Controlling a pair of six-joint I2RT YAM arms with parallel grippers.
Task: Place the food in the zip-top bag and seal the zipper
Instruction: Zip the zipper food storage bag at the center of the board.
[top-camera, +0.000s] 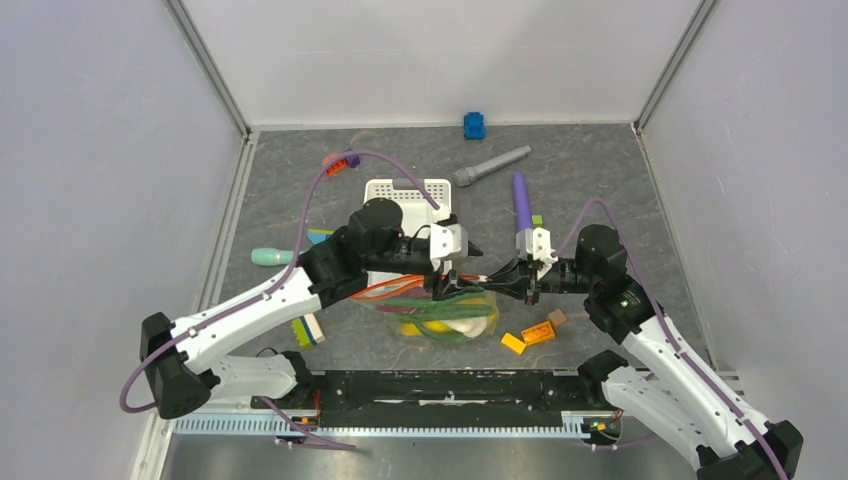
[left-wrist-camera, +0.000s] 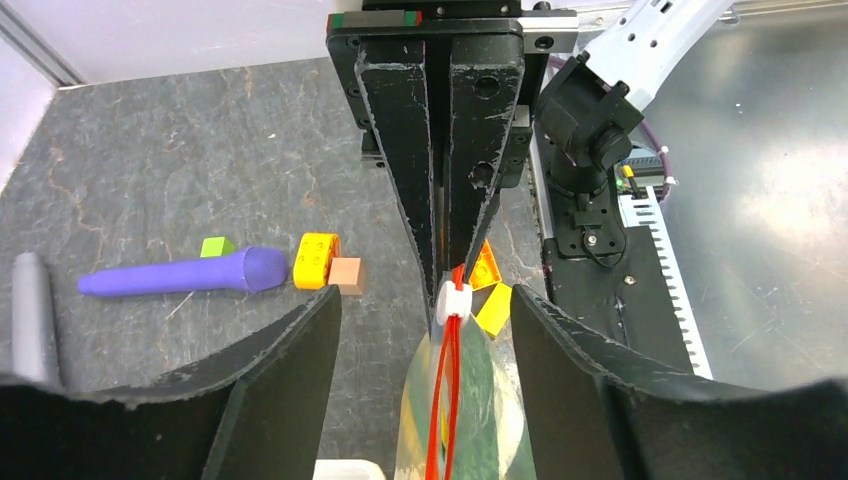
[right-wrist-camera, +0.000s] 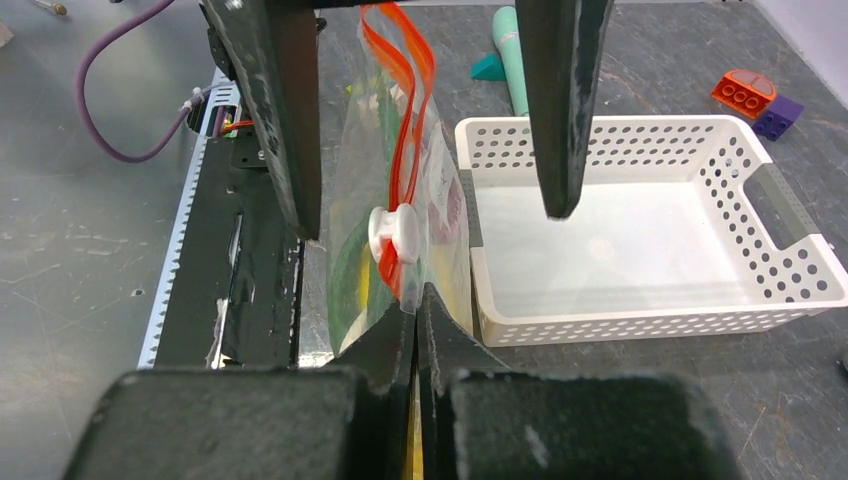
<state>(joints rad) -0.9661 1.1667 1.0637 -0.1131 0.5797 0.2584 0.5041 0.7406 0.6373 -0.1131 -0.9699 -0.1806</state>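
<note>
Grey table (top-camera: 620, 200), white walls behind. Slotted white basket (right-wrist-camera: 640, 320) shows no contents. Just beside it the clear bag (right-wrist-camera: 352, 215) hangs between the arms, with green, yellow and whitish food (top-camera: 450, 318) inside. At one corner the right gripper (right-wrist-camera: 415, 300) is clenched on the bag. Opposite, the left gripper (left-wrist-camera: 425, 310) stands spread, grasping nothing, with fingers either side of the bag. Film judged light, limp and slick, sagging under its load. The orange zipper (right-wrist-camera: 405, 70) looks stiffest, so its ends and the white slider (right-wrist-camera: 393, 235) are the likeliest holds.
</note>
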